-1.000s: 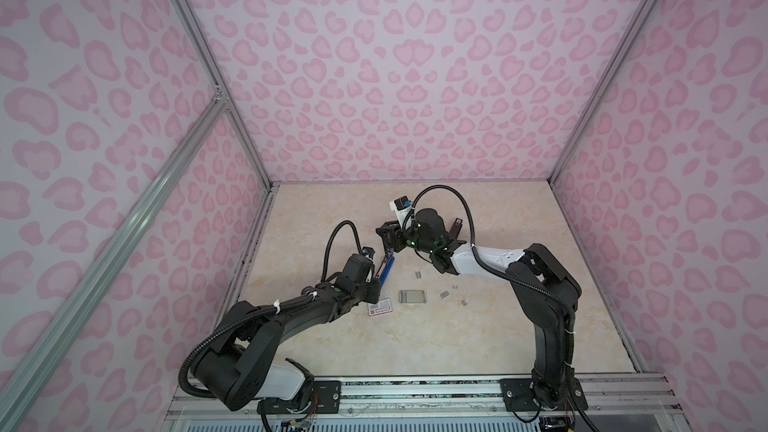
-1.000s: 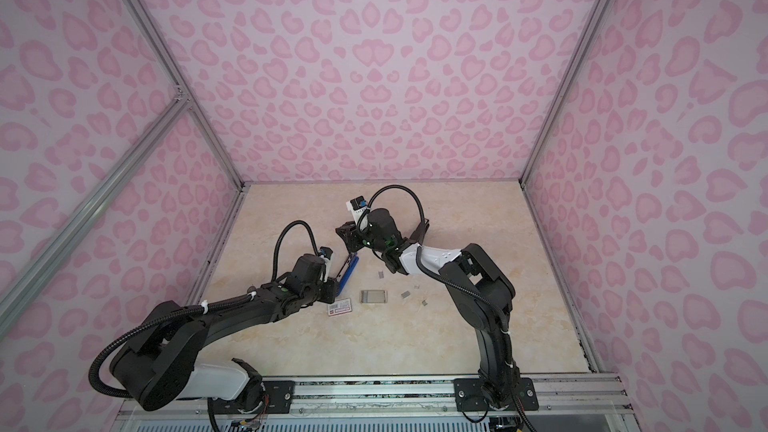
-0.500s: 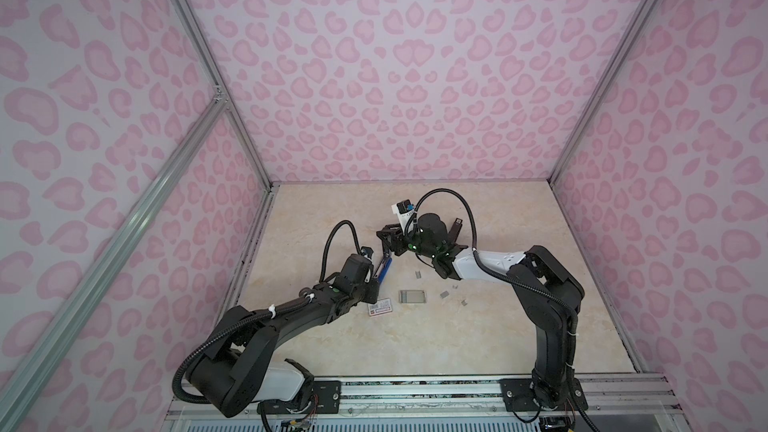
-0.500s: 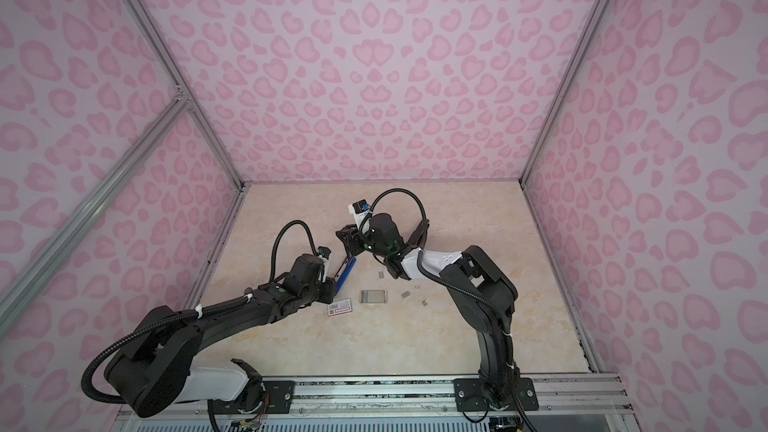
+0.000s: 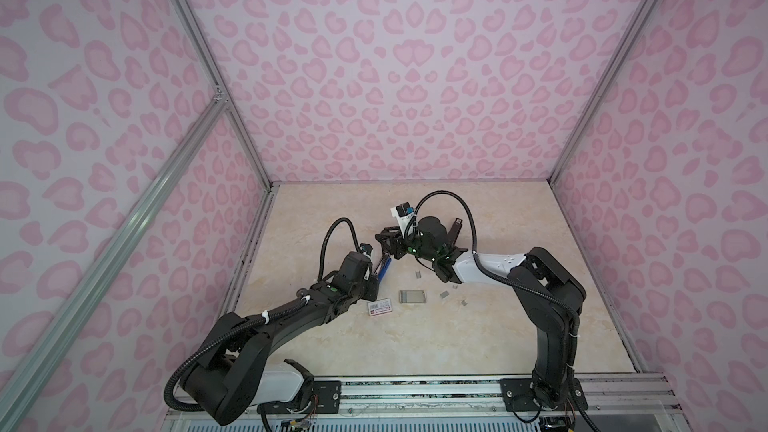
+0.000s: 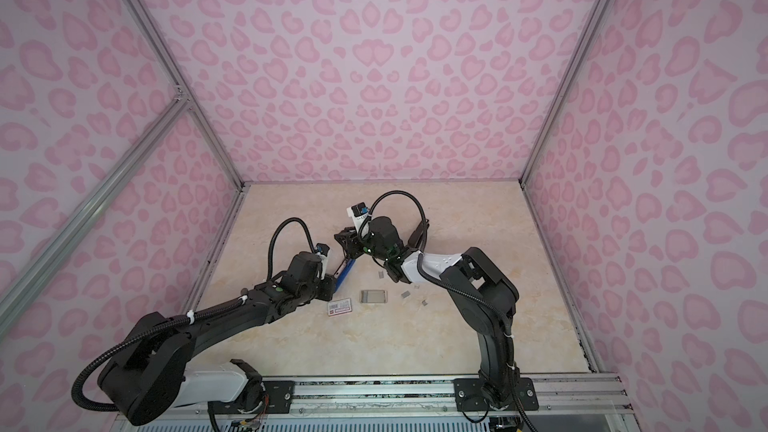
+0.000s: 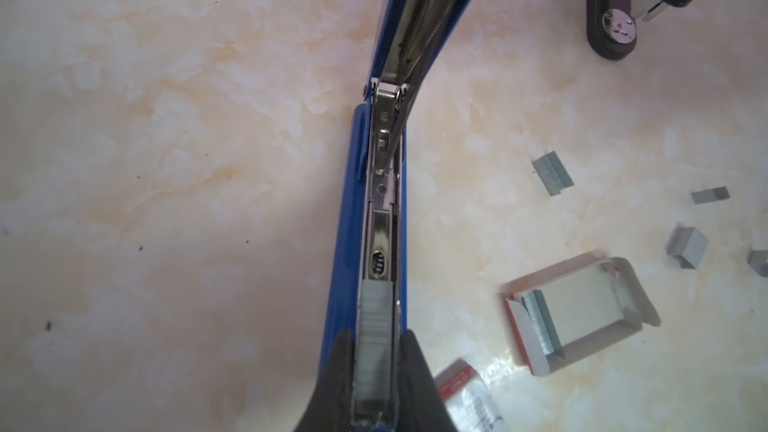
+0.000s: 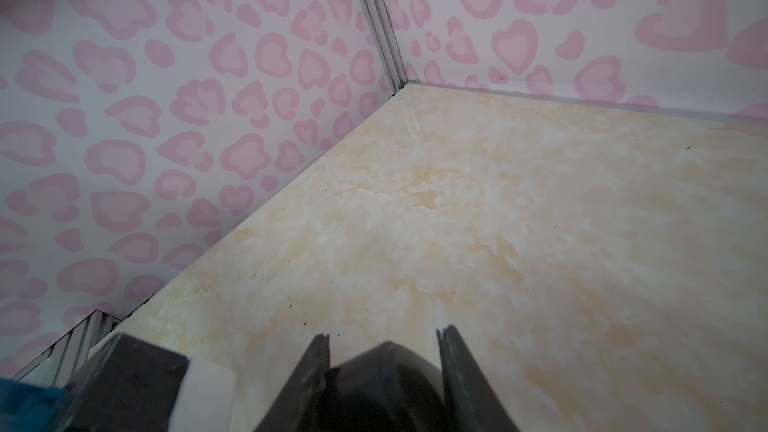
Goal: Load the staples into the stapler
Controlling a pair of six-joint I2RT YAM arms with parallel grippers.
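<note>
Left wrist: left fingers (image 7: pixel 336 371) clamp blue stapler (image 7: pixel 345 222), staples (image 7: pixel 376 326) apparently inside.

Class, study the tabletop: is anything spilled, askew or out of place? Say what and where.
Yes: loose staples lie scattered on the table beside the opened staple box, broken into short pieces, outside the blue stapler the left hand grips.

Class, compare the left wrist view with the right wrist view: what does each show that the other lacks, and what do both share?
Only the left wrist view: the opened blue stapler, clamped by the left end effector, with staples in its channel; loose staple pieces, a box tray and a black stapler. Only the right wrist view: the pink-patterned walls and the right end effector. Both: the marbled tabletop.
</note>
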